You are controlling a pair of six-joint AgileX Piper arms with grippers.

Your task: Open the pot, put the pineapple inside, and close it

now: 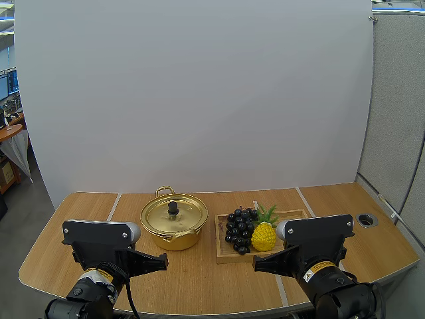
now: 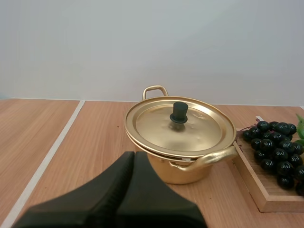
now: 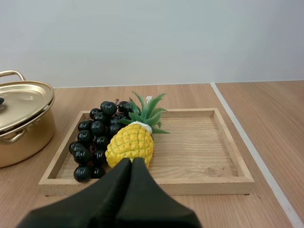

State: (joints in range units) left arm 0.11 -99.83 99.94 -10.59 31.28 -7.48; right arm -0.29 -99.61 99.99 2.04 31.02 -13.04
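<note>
A gold pot (image 1: pixel 174 229) (image 2: pixel 180 142) (image 3: pixel 21 123) stands on the table with its lid (image 2: pixel 179 124) on, a black knob (image 1: pixel 173 209) (image 2: pixel 179 112) at the centre. To its right a yellow pineapple (image 1: pixel 263 235) (image 3: pixel 130 142) with green leaves lies in a wooden tray (image 1: pixel 222 256) (image 3: pixel 199 156). My left gripper (image 1: pixel 164 263) (image 2: pixel 133 156) is shut on nothing, a little short of the pot's near side. My right gripper (image 1: pixel 255 267) (image 3: pixel 131 164) is shut too, just in front of the pineapple and the tray's near rim.
A bunch of dark grapes (image 1: pixel 239 228) (image 2: pixel 275 147) (image 3: pixel 95 137) lies in the tray, touching the pineapple's left side. A round grommet hole (image 1: pixel 366 218) sits at the table's far right. Bare wood lies left of the pot and right of the tray.
</note>
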